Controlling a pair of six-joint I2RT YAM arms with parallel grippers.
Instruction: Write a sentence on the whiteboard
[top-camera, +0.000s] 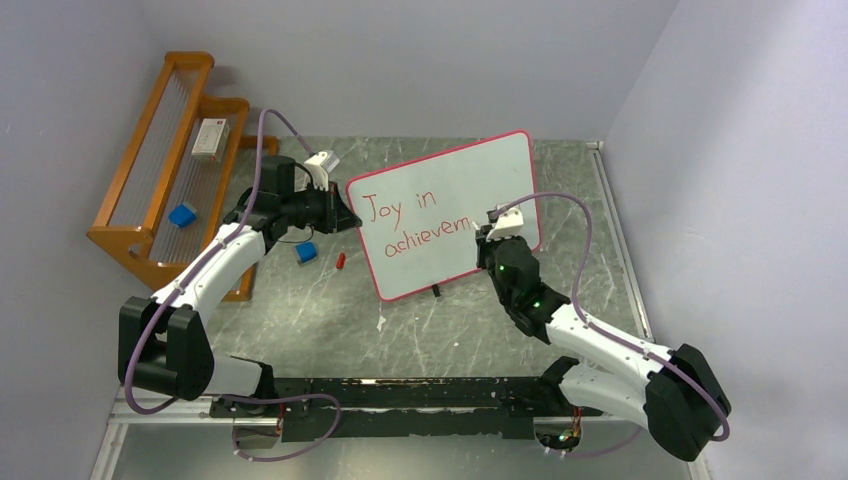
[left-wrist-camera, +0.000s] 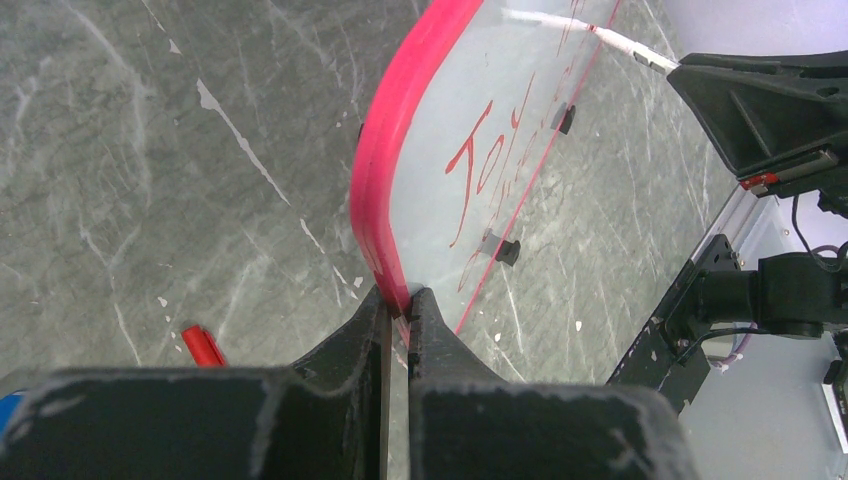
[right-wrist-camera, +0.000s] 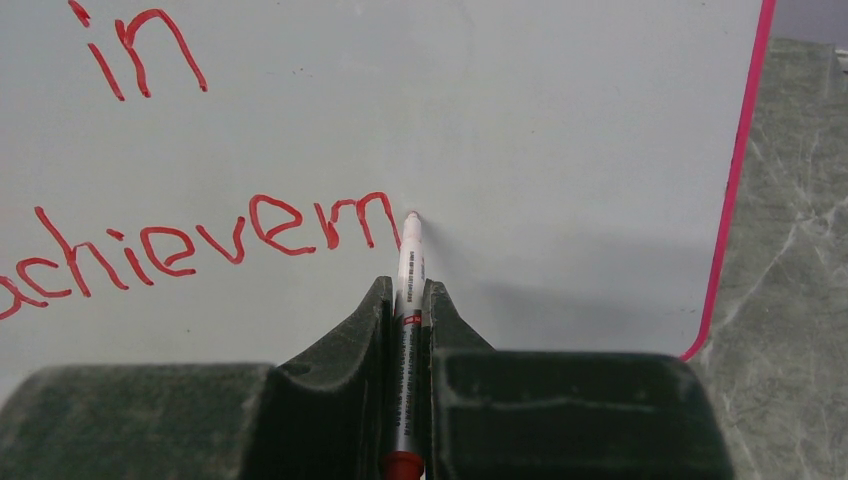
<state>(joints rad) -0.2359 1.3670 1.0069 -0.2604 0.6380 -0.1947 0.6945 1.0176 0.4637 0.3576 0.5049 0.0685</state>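
Observation:
The whiteboard (top-camera: 450, 210), white with a red-pink border, stands tilted at the middle of the table and carries red writing, "Joy in achievem". My left gripper (top-camera: 345, 213) is shut on the board's left border (left-wrist-camera: 385, 200), pinching the rim between its fingertips (left-wrist-camera: 372, 312). My right gripper (top-camera: 487, 243) is shut on a white marker (right-wrist-camera: 410, 262) with a red end. The marker's tip touches the whiteboard (right-wrist-camera: 560, 150) just right of the last "m". From the left wrist view, the marker (left-wrist-camera: 620, 45) shows at the top right, against the board.
A red marker cap (top-camera: 341, 260) and a small blue object (top-camera: 307, 252) lie left of the board. An orange wooden rack (top-camera: 170, 170) at the far left holds a blue block (top-camera: 182, 215) and a white box (top-camera: 209, 137). Grey walls close in the table.

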